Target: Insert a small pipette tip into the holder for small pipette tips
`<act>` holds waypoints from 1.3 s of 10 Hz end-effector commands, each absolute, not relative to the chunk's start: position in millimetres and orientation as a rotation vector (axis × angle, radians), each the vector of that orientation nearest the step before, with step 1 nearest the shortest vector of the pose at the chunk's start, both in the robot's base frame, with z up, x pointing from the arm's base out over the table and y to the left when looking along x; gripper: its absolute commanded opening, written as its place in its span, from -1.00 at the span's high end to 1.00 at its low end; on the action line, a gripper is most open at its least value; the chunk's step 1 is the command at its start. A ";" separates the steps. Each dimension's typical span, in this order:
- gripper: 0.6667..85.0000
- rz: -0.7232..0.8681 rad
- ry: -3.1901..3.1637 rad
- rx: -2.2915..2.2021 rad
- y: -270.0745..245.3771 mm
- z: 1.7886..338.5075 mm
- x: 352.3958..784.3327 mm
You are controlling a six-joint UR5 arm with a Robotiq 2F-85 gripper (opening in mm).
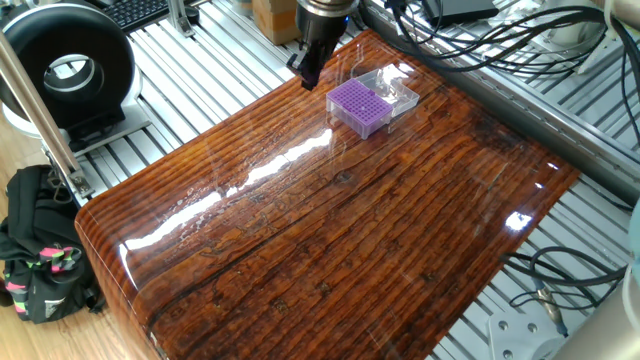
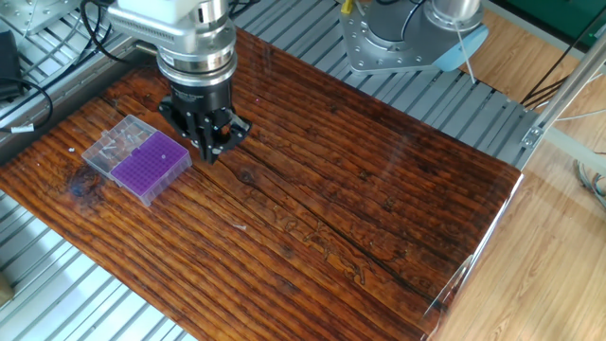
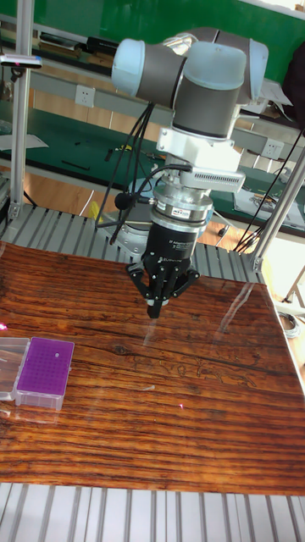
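On a glossy wooden table (image 2: 379,189), the holder for small pipette tips (image 2: 150,166) sits near one end in its clear box, one small white tip already in place. Just beside it hovers the gripper (image 2: 210,150), fingers drawn together; any tip between them is too small to discern.

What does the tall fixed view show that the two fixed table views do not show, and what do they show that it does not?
Only the tall fixed view shows the whole arm above the gripper, and green benches behind it.

Only the table views show a black round device and a black bag on the floor.

All share the wooden table, the purple holder in its clear box, and the gripper beside the holder, not over it. Its fingers look close together; no pipette tip is visible between them.
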State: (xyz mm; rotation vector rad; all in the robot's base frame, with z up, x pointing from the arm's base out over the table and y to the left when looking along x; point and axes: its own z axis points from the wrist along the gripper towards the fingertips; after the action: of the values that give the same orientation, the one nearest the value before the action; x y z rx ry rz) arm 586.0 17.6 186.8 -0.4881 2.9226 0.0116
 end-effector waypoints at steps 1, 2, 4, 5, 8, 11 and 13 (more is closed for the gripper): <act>0.99 0.028 2.911 -0.555 24.7 184.0 582.1; 0.99 0.065 2.902 -0.547 33.0 184.0 582.4; 0.99 0.033 2.884 -0.552 33.2 178.3 583.4; 0.99 0.007 2.872 -0.551 33.1 173.4 582.6; 0.99 0.030 2.852 -0.649 40.4 149.5 563.1; 0.99 0.037 2.820 -0.712 42.4 140.3 558.7; 0.99 0.022 2.782 -0.817 46.2 137.2 556.5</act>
State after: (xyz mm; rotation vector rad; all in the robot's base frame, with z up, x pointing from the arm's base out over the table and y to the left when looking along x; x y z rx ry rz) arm 559.9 40.0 142.4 -0.7355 2.8237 0.0124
